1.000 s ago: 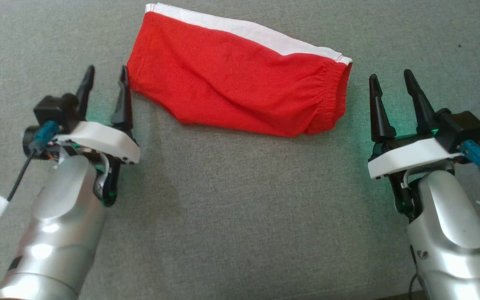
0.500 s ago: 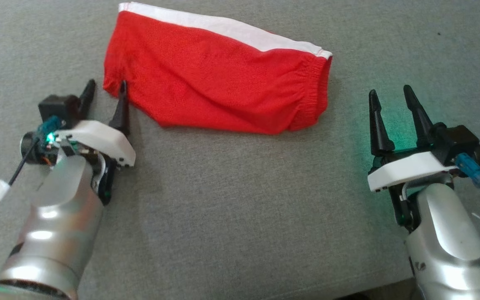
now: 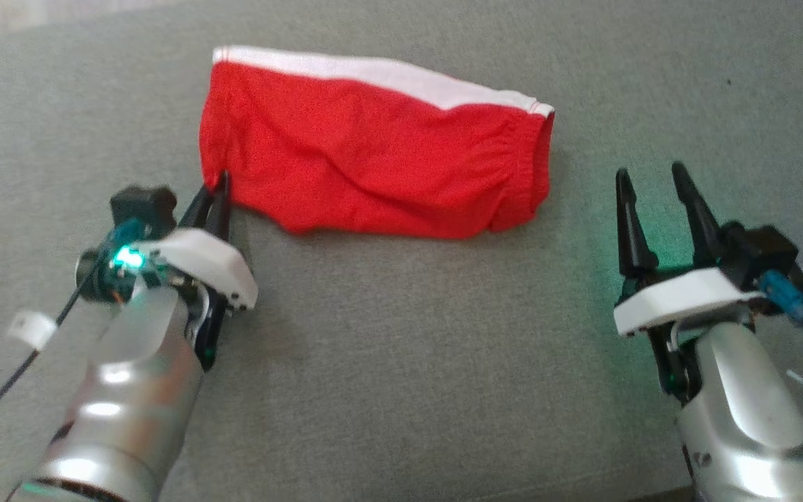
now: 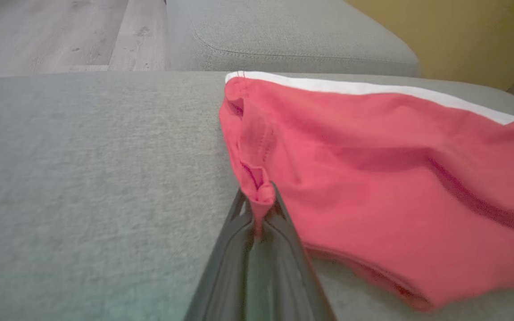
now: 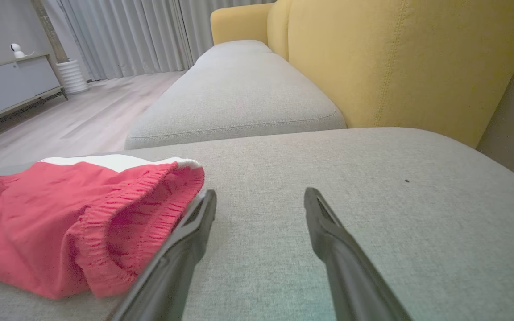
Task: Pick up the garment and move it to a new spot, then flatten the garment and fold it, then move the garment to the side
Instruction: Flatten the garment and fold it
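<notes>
Red cloth: the garment (image 3: 373,167) is a pair of shorts with a white band (image 3: 387,70) along its far edge. It lies mostly flat at the far middle of the grey seat cushion (image 3: 408,362), elastic waist (image 3: 530,167) to the right and leg hem to the left.
Left side: the left claw (image 3: 217,192) has its jaws pinched together on the near-left corner of the garment. The left wrist view shows a small fold of hem bunched between the tips, and the rest of the cloth lies on the cushion.
Right side: the right claw (image 3: 656,202) stands with its jaws spread wide and holds nothing. It sits just right of the elastic waist. In the right wrist view one finger is close beside the gathered edge, but whether it touches cannot be told.
Step in hand: this is tidying the folded shorts, late in the task. One corner is gripped and the garment is not raised.
Progress: late, by the look of it. The flattening and the folding are largely done; mainly the shift aside is left to do.
Next move: probably the left claw opens and lets go of the corner.
Risk: the pinch takes very little hem and could slip.
</notes>
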